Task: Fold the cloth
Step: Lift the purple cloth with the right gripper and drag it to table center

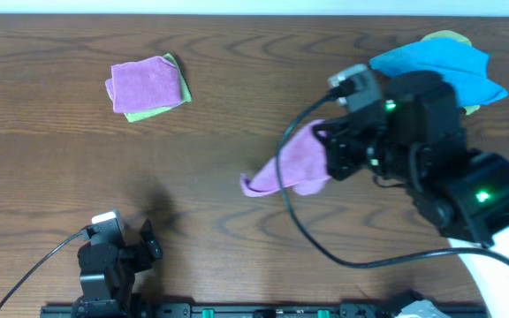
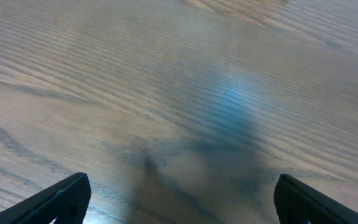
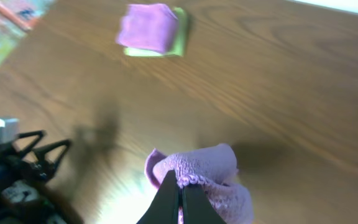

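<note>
Not folded yet: just pinching cloth [image 1: 285,163], bunched, in clamped right gripper [image 3: 180,186], hanging right of centre over table [image 1: 219,132]. Left to do: spread flat, fold. Nothing in wide-open left gripper [image 2: 182,193]. Seeing purple-on-green stack [image 1: 148,84] far left, blue cloth [image 1: 440,64] behind arm; neither blocking.

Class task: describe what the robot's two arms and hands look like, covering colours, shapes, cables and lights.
Both arms are black and blocky. The right arm has green lights, a white lower section, a grey box at the wrist and a looping black cable. The left arm carries a white box and a thin cable. The left hand and right hand have slim black fingers.
</note>
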Tool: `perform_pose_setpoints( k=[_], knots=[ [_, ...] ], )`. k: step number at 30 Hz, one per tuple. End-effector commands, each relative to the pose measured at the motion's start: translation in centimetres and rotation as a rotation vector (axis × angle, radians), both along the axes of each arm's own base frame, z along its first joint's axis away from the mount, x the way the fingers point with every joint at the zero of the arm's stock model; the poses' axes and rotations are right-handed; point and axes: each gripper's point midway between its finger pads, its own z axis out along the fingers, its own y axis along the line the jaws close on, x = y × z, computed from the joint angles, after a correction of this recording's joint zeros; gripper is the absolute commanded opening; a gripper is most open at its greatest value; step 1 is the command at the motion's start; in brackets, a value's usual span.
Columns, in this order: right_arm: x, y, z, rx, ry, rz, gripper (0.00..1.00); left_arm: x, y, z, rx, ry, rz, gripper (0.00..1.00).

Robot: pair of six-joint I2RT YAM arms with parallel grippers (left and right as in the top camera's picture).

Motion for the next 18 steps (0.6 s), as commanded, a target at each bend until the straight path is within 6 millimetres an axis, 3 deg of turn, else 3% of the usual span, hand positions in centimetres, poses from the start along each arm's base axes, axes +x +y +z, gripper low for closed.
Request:
perform_pose_setpoints(
  k=[1, 5, 8, 14, 18],
  knots=[
    [0.6, 2.5, -0.1, 0.03, 0.001, 0.041, 0.02, -0.9, -0.1, -2.2, 0.015, 0.076, -0.018, 0.95],
    [3.0, 6.1, -0.7, 0.112, 0.008, 0.117, 0.01, -0.9, -0.1, -2.2, 0.015, 0.076, -0.018, 0.95],
    [3.7, 7.6, -1.5, 0.122, 0.02, 0.146, 0.02, -0.9, -0.1, -2.2, 0.015, 0.076, -0.018, 0.95],
    [0.6, 8.0, -0.9, 0.118, 0.043, 0.192, 0.02, -0.9, -0.1, -2.2, 0.015, 0.076, -0.018, 0.95],
    [-1.9, 6.7, 0.1, 0.107, 0.062, 0.151, 0.02, -0.8, -0.1, -2.2, 0.015, 0.076, -0.018, 0.95]
  ],
)
